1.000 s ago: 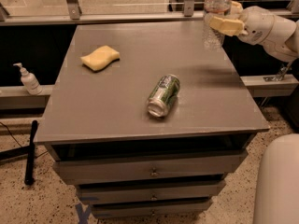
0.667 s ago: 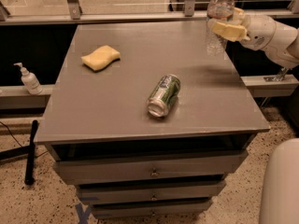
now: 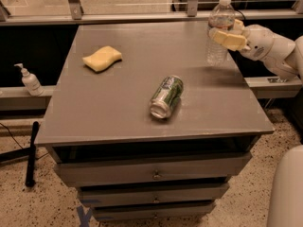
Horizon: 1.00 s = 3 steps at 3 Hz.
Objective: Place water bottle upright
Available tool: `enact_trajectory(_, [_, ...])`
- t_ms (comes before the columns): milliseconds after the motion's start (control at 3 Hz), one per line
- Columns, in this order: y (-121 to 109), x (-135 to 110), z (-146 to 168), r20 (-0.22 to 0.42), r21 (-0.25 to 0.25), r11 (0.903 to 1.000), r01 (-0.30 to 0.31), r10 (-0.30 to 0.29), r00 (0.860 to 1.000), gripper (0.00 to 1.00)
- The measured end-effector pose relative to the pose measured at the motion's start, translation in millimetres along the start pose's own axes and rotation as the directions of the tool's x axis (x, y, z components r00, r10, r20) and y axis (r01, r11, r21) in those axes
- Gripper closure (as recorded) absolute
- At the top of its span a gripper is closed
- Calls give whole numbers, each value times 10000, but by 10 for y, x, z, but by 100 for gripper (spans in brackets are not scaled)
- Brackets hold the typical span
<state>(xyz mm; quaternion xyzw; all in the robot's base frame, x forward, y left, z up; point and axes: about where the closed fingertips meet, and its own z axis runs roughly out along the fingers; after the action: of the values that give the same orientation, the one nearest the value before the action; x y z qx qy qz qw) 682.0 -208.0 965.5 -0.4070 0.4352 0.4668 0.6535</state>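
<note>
Bottle: the water bottle (image 3: 216, 52) stood upright, cap up, over the far right part of the bench (image 3: 118, 112), near its right edge.
Gripper: the gripper (image 3: 226, 36) reached in from the right, its jaws clamped on the bottle's upper body, just under the label band.
Change: over the last second, bottle and gripper had come down together; the base, earlier well above the top, was now at or just above it, and contact could not be told.
Unmoved: the can (image 3: 166, 97) lay on its side mid-bench and the sponge (image 3: 102, 58) lay at the far left, as before.
Meaning: the placing looked nearly done, with only settling the base flat and letting go remaining.
Risk: a light, tall bottle so near the edge could tip if the jaws dragged it on release.
</note>
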Motion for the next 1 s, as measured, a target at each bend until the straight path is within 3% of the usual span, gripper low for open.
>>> enact_trajectory(1000, [-15, 208, -143, 243, 33, 9993, -369, 368, 9990, 100])
